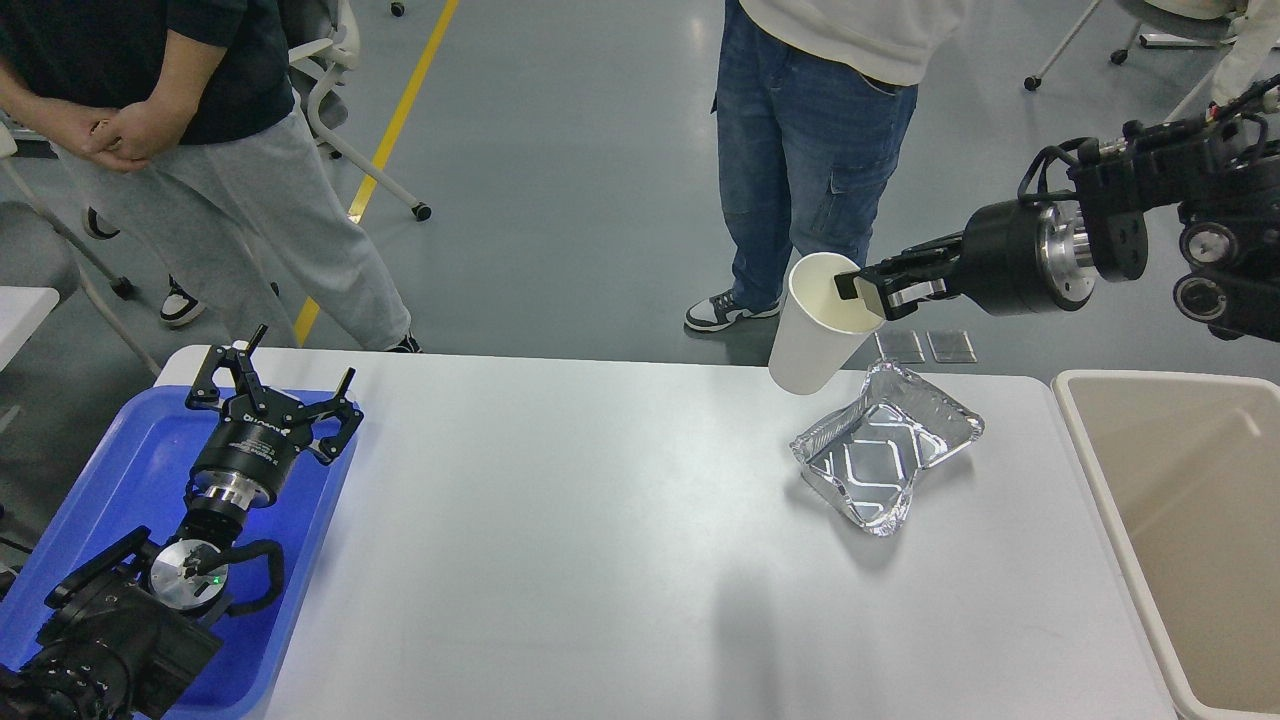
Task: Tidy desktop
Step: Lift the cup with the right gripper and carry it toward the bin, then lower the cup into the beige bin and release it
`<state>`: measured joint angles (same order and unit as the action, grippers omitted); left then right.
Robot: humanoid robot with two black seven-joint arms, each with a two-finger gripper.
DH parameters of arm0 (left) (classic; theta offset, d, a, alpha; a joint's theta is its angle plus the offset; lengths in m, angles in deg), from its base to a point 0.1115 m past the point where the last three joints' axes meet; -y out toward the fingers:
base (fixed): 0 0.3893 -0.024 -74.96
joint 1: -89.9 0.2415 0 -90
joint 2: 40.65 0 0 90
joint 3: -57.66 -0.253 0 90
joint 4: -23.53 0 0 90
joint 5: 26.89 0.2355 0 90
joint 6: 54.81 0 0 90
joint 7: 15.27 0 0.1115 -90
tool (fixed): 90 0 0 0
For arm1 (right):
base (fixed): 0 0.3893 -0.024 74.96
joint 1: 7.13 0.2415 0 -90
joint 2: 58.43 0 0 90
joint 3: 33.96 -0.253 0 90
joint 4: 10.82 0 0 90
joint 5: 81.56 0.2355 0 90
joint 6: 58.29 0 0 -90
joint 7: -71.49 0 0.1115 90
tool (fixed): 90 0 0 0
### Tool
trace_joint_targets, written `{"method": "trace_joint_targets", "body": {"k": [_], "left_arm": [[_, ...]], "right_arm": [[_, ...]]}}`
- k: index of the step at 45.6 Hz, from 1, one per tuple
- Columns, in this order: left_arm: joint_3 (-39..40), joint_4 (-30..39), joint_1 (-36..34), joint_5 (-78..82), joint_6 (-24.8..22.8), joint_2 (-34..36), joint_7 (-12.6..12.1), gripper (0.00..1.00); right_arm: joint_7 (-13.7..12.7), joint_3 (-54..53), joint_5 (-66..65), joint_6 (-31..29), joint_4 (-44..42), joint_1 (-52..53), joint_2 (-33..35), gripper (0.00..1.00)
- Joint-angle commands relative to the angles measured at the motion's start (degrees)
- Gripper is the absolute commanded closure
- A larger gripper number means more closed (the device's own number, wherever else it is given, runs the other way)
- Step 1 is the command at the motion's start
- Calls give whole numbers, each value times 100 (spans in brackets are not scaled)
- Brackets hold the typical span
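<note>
The white desktop fills the middle of the view. My right gripper is shut on the rim of a white paper cup and holds it tilted in the air above the desktop's far edge. A crumpled foil tray lies on the desktop just below and right of the cup. My left gripper is open and empty above the blue tray at the left.
A beige bin stands at the right edge of the desktop. Two people stand beyond the far edge, one in jeans close to the cup, one in grey trousers at the left.
</note>
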<state>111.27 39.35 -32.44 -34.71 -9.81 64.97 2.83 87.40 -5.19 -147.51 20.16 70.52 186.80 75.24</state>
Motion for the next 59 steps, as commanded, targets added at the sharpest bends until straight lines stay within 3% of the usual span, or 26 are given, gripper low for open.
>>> {"method": "trace_joint_targets", "body": {"k": [1, 30, 50, 59], "left_arm": [[0, 0, 0, 0, 0, 2, 1, 0], [0, 0, 0, 0, 0, 2, 1, 0], [0, 0, 0, 0, 0, 2, 1, 0], [0, 0, 0, 0, 0, 2, 1, 0]], "right_arm": [[0, 32, 4, -5, -4, 49, 45, 100], [0, -293, 144, 118, -504, -680, 958, 100], [0, -847, 1610, 153, -1304, -1576, 1776, 100], [0, -856, 2139, 434, -1410, -1928, 2022, 100]]}}
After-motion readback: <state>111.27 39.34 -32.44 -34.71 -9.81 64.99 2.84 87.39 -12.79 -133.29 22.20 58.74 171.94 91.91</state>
